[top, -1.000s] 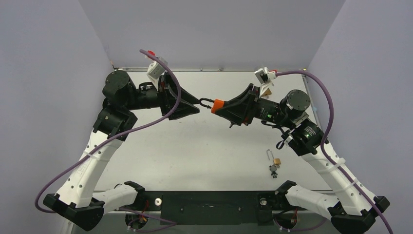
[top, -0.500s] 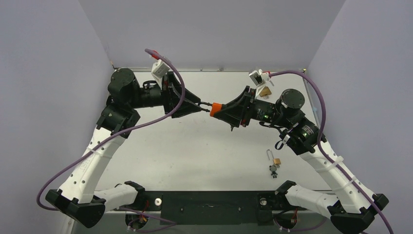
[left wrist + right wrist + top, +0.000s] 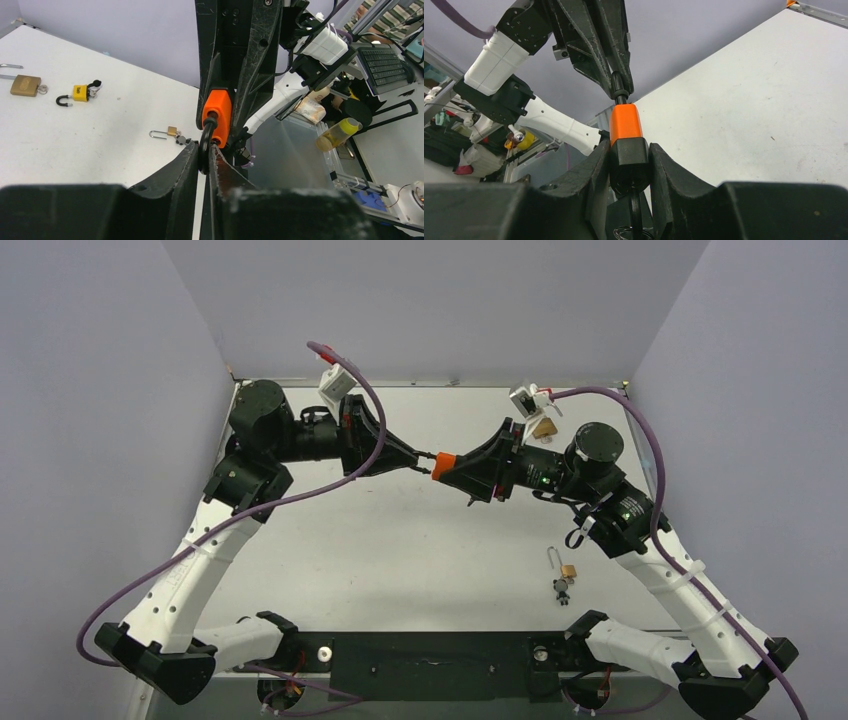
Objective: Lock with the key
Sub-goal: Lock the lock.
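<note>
- Orange padlock (image 3: 444, 460): held in mid-air between the two grippers, above the table.
- White table (image 3: 400, 540), enclosed on three sides by lilac walls (image 3: 430, 300). A small brass padlock (image 3: 567, 571) lies on it, well apart from the right gripper and towards that arm's base.
- Right gripper (image 3: 630, 155): fingers pressed against both sides of the lock's black lower end, orange body projecting beyond the tips.
- Left gripper (image 3: 202, 154): fingers drawn nearly together, pinching the black shackle (image 3: 205, 137), tips facing the right gripper's.
</note>
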Tool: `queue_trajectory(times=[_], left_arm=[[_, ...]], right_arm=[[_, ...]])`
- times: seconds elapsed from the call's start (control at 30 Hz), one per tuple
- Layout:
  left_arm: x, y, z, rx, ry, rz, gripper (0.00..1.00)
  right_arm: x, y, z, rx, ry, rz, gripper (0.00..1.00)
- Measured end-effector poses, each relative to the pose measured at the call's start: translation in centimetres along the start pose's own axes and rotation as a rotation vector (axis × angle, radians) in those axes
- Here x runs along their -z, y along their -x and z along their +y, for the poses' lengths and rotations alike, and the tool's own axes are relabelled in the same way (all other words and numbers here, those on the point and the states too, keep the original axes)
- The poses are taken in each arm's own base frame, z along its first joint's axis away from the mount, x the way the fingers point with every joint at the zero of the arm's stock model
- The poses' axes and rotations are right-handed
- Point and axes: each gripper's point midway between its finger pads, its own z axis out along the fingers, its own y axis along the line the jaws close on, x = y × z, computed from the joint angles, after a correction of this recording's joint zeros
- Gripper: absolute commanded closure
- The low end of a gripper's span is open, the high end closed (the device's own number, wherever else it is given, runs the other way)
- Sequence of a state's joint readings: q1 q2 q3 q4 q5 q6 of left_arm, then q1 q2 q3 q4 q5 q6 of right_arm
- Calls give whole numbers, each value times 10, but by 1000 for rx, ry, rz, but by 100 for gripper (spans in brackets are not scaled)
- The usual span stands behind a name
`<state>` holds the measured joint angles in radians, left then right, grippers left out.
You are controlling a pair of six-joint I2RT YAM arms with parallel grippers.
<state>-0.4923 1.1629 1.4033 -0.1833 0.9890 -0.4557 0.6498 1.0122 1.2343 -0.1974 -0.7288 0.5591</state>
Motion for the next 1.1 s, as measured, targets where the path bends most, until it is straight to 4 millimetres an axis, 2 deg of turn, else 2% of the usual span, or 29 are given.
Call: queue_trajectory(times=[0.47,0.83,1.1], left_arm=[[-9,-9,1,40,12,-2,100],[-18,-2,-19,15,-12,-38,100],[-17,3,-24,20,-14,-67,100]], right_arm=[[5,-6,-5,35,-29,21,100],[7,1,10,31,21,-3,100],[5,5,12,29,33,-19,100]])
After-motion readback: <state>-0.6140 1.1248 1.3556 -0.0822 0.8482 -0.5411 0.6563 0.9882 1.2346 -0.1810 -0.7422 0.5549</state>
